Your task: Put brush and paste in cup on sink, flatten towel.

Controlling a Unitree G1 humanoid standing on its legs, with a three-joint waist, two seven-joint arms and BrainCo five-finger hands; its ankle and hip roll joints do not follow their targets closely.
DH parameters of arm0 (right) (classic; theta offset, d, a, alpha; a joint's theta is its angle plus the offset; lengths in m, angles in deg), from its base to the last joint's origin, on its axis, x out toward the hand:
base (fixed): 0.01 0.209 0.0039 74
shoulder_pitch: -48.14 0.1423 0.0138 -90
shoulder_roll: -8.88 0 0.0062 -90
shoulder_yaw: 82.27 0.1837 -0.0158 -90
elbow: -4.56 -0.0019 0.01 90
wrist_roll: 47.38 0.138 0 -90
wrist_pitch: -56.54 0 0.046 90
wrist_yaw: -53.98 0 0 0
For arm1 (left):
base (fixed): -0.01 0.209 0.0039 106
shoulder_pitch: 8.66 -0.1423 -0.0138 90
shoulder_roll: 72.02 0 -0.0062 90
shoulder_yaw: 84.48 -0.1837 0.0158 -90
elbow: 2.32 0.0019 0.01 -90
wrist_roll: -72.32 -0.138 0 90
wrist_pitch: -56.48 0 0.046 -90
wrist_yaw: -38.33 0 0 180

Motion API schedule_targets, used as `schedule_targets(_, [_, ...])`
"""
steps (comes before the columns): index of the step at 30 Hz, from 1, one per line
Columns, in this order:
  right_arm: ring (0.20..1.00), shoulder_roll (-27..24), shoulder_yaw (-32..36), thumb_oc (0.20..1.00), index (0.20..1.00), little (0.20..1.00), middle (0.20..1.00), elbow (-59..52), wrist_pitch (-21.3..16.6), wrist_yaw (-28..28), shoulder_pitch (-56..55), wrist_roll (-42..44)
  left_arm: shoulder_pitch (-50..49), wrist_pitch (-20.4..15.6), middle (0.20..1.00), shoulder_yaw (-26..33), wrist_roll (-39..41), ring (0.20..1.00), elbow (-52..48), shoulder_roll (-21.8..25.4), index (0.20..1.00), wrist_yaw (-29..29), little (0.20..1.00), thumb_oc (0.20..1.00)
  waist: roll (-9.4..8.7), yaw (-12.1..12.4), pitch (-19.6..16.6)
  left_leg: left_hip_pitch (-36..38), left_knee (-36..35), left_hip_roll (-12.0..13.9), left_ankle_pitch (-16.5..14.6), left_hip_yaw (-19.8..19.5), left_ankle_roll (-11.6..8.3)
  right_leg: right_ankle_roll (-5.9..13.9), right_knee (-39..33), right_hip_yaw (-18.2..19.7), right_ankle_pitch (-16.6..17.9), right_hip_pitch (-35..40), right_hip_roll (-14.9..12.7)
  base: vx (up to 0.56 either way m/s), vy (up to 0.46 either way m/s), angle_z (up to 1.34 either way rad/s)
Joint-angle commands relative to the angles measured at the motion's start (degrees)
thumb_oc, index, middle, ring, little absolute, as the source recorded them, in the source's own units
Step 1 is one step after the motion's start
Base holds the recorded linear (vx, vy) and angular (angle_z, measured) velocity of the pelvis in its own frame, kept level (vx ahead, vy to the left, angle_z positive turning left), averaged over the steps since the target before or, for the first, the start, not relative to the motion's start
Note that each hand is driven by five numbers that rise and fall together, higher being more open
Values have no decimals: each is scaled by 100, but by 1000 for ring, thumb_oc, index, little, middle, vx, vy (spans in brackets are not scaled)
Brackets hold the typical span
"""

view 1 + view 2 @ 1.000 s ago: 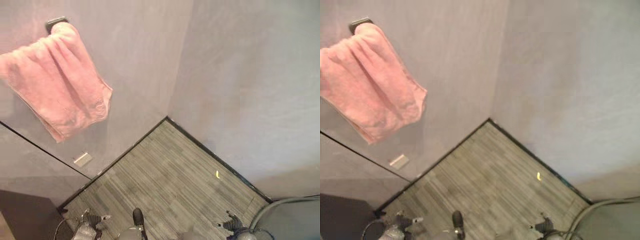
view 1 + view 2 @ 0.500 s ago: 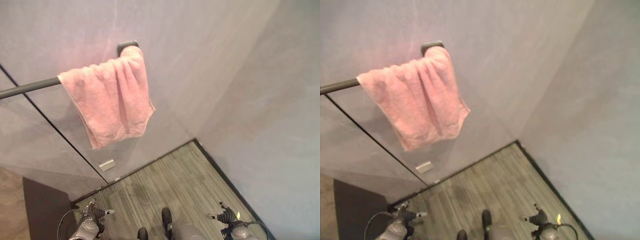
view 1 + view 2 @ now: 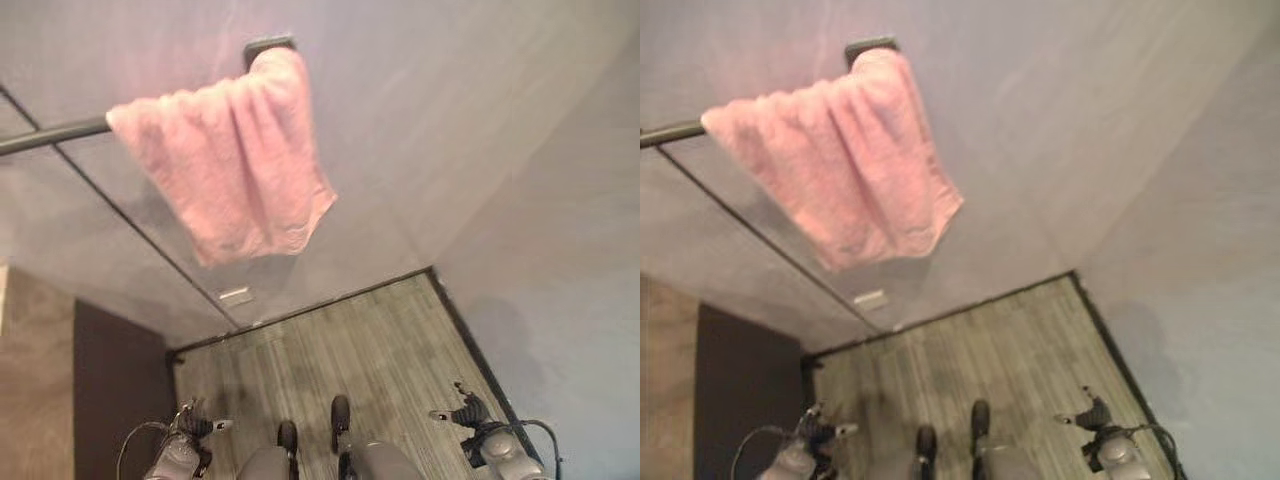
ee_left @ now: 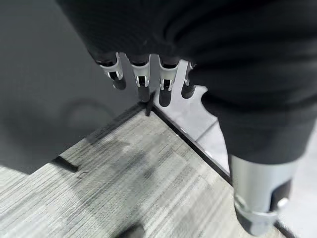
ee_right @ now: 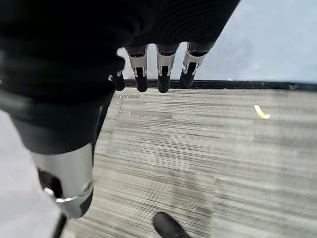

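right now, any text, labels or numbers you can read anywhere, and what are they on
None can be read.
The small pale plate low on the wall under the pink towel: too small to tell whether it carries print.
The towel, the dark rail and the striped floor: no lettering shows.
The left hand and right hand: no markings show.

One pink towel (image 3: 235, 160), one dark rail (image 3: 50, 137), two robot hands

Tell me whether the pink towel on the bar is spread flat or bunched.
Bunched. The towel hangs gathered in folds at the bracket end of the bar, with the rest of the bar bare.
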Motion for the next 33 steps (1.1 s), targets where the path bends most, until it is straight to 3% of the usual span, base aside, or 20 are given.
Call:
schedule_targets(1, [1000, -185, 178, 1000, 1000, 1000, 1000, -60, -99, -185, 96, 115, -206, -74, 1000, -109, -33, 1000, -4, 164, 1000, -149, 1000, 1000, 106, 30, -339, -64, -392, -14, 925, -548, 7, 1045, 833, 461, -698, 174, -199, 102, 138, -15])
schedule_targets(4, [1000, -146, 280, 1000, 1000, 1000, 1000, -24, -104, -177, 117, 303, -203, -56, 1000, -131, 29, 1000, 23, 139, 1000, -174, 1000, 1000, 205, 45, -385, -105, -600, 89, 1099, -839, -76, 1101, 888, 584, -767, 227, -319, 140, 245, -34])
schedule_targets(9, [1000, -109, 402, 1000, 1000, 1000, 1000, -50, -47, -223, 264, 348, -292, -114, 1000, -294, -80, 1000, -435, 202, 1000, -110, 1000, 1000, 304, 47, -430, 54, -392, -253, 689, -856, 104, 1282, 1115, 888, -732, 266, -621, 95, 294, -28])
schedule_targets(12, [1000, -43, 535, 1000, 1000, 1000, 1000, -272, -89, -190, 245, 545, -409, -139, 1000, -244, -144, 1000, -896, 399, 1000, -84, 1000, 1000, 339, 46, -396, 214, -333, -427, 486, -777, 315, 1316, 1791, 1071, -602, 36, -762, 76, 297, -37])
schedule_targets(14, [1000, -23, 610, 1000, 1000, 1000, 1000, -317, -124, -175, 251, 696, -486, -169, 1000, -178, -135, 1000, -1175, 556, 1000, -32, 1000, 1000, 342, 9, -294, 355, -397, -468, 511, -761, 392, 1295, 2319, 1198, -250, -213, -694, 33, 236, -37])
schedule_targets(16, [1000, -81, 656, 1000, 1000, 1000, 1000, -445, -165, -82, 227, 826, -591, -222, 1000, -167, -118, 1000, -1458, 745, 1000, 118, 1000, 1000, 392, -5, -256, 469, -508, -491, 548, -840, 428, 1248, 2680, 1222, -269, -399, -512, 51, 189, -17])
schedule_targets(18, [1000, -327, 778, 1000, 1000, 1000, 1000, -498, -209, -3, 174, 844, -603, -312, 1000, -271, -274, 1000, -1684, 949, 1000, 349, 1000, 1000, 389, -105, -284, 627, -675, -577, 562, -1007, 437, 1203, 2556, 1421, -404, -538, -208, 105, 106, 2])
schedule_targets(21, [1000, -672, 843, 1000, 1000, 1000, 1000, -378, -289, 23, 443, 895, -583, -394, 1000, -272, -283, 1000, -1833, 1037, 1000, 386, 1000, 1000, 371, -95, -274, 767, -712, -547, 507, -993, 379, 1275, 1859, 1192, -288, -500, -451, 88, -14, 34])
schedule_targets(25, [1000, -672, 842, 1000, 1000, 1000, 1000, -377, -290, 23, 445, 896, -582, -394, 1000, -272, -283, 1000, -1832, 1036, 1000, 386, 1000, 1000, 373, -99, -267, 773, -713, -545, 507, -997, 378, 1275, 1853, 1188, -286, -489, -450, 20, -24, 11])
schedule_targets(27, [1000, -1047, 952, 1000, 1000, 1000, 1000, -427, -339, 187, 568, 1015, -544, -472, 1000, -289, -242, 1000, -2131, 1160, 1000, 489, 1000, 1000, 166, -17, -295, 788, -536, -583, 370, -1059, 304, 1439, 1187, 1125, -100, -409, -634, 149, -194, 18])
schedule_targets(28, [1000, -1256, 1100, 1000, 1000, 1000, 1000, -541, -414, 312, 642, 1435, -648, -515, 1000, -188, -83, 1000, -2501, 1152, 1000, 511, 1000, 1000, 79, 86, -432, 886, -588, -486, 347, -1110, 258, 1410, 973, 1052, -159, -110, -542, 199, -227, 17])
schedule_targets(33, [1000, -1319, 1323, 1000, 1000, 1000, 1000, -685, -444, 410, 658, 1826, -765, -553, 1000, -69, 174, 1000, -2993, 1187, 1000, 671, 1000, 1000, 37, 145, -567, 1024, -723, -345, 367, -1275, 158, 1341, 850, 957, -313, 145, -437, 110, -143, 26])
